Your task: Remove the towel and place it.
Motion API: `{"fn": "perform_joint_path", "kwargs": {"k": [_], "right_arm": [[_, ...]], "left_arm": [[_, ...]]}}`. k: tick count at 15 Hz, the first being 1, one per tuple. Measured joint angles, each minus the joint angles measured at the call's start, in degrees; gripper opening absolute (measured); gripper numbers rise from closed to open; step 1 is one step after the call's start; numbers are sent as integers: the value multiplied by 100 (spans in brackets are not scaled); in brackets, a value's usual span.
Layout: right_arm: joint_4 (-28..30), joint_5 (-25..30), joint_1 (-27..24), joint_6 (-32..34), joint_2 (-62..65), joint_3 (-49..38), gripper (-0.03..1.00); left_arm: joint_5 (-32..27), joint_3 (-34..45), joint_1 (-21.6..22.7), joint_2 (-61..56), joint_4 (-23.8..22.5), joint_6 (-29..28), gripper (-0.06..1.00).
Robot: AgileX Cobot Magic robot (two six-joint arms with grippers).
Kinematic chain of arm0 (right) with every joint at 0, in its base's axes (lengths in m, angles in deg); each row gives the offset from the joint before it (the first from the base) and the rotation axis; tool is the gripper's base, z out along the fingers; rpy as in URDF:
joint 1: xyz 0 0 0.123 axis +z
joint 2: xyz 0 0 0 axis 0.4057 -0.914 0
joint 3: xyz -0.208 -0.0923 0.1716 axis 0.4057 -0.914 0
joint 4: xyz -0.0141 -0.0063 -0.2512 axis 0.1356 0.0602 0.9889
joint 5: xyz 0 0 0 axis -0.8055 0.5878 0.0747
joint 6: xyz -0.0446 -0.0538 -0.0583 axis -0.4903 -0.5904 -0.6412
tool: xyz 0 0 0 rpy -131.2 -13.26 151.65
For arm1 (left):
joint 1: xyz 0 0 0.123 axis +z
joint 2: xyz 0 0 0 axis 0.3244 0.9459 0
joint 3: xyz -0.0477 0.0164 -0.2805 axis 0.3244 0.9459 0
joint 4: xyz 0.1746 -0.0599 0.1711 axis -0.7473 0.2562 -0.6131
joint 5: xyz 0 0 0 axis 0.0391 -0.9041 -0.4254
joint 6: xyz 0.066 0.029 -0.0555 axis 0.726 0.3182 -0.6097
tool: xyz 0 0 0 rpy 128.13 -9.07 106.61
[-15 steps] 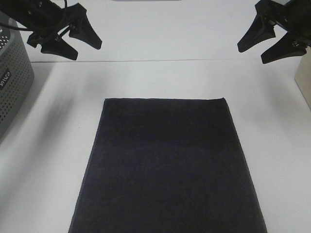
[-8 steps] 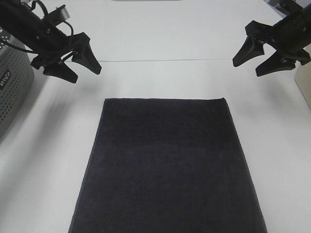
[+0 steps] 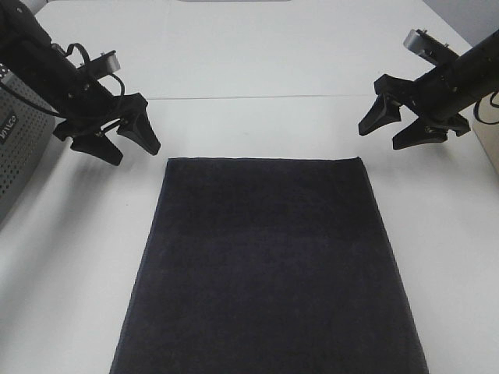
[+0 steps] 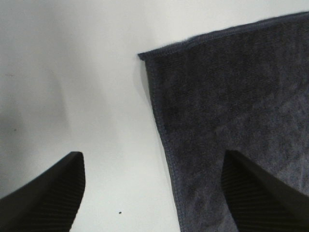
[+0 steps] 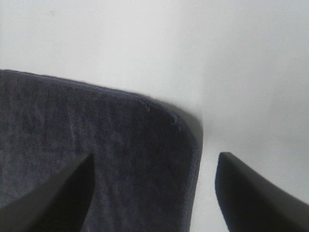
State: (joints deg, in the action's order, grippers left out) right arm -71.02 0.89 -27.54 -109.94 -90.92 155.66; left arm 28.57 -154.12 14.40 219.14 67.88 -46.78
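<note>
Obs., exterior high view: over the last second you brought both arms down, the right one also inward, from the top corners of the frame. The left end effector (image 3: 136, 153) ended just off the upper left corner of the towel (image 3: 269, 265), and the right end effector (image 3: 380, 139) just off its upper right corner, slightly higher in the frame. Both stood wide open and held nothing.

The towel itself did not shift. It lay flat on the white worktop (image 3: 70, 273), filling the centre and lower middle of the frame, its near edge cut off at the bottom.

Wrist views: each showed a hemmed towel corner between the spread fingers, one finger over cloth, the other over bare worktop.

Judgement: approach nearly complete. Neither corner was pinched yet, so the lift had not begun.

Writing: white lettering on the grey perforated basket (image 3: 19, 156) at the left edge, cropped and angled, so it was not readable. No label was visible on the towel
</note>
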Motion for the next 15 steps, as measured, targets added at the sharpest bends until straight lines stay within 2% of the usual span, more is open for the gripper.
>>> {"fn": "perform_joint_path", "kwargs": {"k": [4, 11, 15], "right_arm": [[-23, -109, 0, -103, -453, 304, 68], [166, -321, 0, -1203, -728, 327, 64], [40, -115, 0, -1301, -951, 344, 62]], "left_arm": [[52, -6, 0, 378, 321, 275, 74], [424, -80, -86, 625, 905, 539, 73], [453, -109, -195, 705, 1140, 653, 73]]}}
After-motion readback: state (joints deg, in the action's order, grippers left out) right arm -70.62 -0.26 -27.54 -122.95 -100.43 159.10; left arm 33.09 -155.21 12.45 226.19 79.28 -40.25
